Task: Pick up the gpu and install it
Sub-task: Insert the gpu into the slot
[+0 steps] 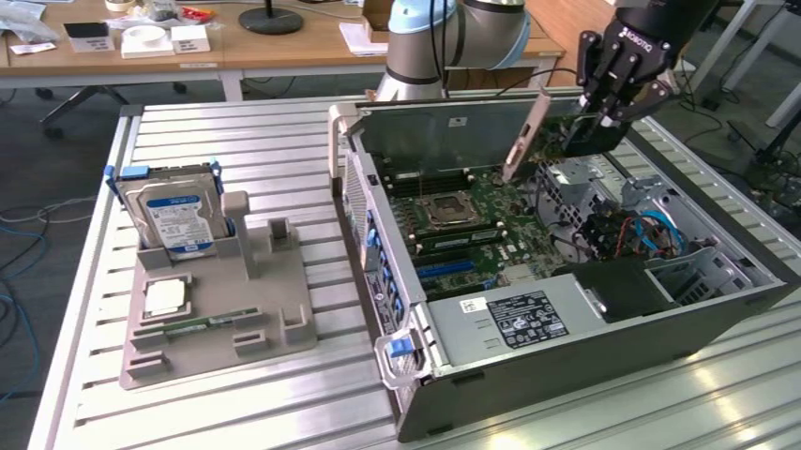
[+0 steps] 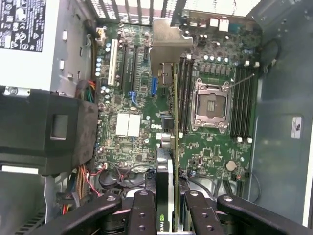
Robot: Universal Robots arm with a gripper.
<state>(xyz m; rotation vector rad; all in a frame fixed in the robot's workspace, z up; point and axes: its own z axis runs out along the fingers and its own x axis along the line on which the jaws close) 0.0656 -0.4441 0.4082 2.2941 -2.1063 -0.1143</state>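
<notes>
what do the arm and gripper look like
Silver-grey tubular arm with pale blue joint caps. Black gripper with white lettering on its body; its black jointed fingers are linked bars with round pivot pins.

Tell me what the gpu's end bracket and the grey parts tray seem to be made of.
End bracket of the gpu: likely sheet metal, dull silver sheen. Parts tray: probably moulded plastic, matte uniform grey, rounded posts.

My arm (image 1: 436, 33) is up at the exterior view's top right, wrist pitched steeply down. Gripper (image 1: 588, 129) points downward, fingers (image 2: 142, 211) pinched partway in on the gpu (image 2: 165, 169).
</notes>
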